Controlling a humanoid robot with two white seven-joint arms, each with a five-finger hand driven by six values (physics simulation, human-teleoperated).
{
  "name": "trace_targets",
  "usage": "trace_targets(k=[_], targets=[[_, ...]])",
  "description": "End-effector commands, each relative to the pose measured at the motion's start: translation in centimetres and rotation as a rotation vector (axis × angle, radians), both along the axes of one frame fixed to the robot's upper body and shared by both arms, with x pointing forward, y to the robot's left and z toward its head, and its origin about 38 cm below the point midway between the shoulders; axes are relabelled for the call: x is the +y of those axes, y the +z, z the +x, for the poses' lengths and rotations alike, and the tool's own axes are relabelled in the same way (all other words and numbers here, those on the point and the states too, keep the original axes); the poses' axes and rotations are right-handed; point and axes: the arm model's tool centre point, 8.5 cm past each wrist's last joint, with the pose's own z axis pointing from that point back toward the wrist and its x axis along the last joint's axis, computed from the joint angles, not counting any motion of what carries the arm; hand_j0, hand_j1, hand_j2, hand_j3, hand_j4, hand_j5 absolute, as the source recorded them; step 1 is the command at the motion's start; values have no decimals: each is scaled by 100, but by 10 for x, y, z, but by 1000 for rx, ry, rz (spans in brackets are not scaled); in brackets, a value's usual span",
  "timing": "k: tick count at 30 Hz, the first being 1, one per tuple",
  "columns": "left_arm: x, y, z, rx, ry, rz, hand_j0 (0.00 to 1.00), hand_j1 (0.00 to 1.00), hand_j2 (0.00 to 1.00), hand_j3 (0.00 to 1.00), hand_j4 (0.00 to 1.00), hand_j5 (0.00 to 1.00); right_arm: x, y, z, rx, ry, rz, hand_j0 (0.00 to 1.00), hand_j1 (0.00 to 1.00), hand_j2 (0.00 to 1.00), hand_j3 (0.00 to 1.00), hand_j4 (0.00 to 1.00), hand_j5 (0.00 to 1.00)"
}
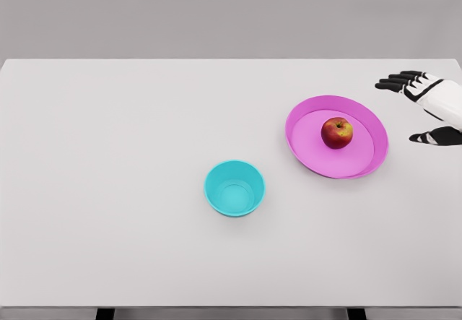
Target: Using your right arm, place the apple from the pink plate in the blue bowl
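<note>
apple (337, 132) on pink plate (368, 162), right hand (426, 107) spread beside

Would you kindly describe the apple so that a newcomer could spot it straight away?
Start at the wide white table and look to its right side, where a round pink plate lies near the robot's open right hand. The small red-and-yellow apple sits on that plate, the only fruit here; the blue bowl nearby holds nothing.

White table (108, 190), flat top, fills most of the view; two dark legs show at the bottom edge. Directly on it: blue bowl (234, 188) near the center, upright, and pink plate (336, 136) to its upper right, toward the right edge. Bowl and plate sit apart, not touching.
</note>
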Motion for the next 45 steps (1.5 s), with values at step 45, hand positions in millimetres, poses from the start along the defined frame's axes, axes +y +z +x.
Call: trace_targets(k=[45], targets=[[0, 0, 0, 0, 0, 1, 100, 100, 100, 100, 100, 100, 75, -54, 99, 384, 142, -250, 100, 100, 100, 100, 100, 100]])
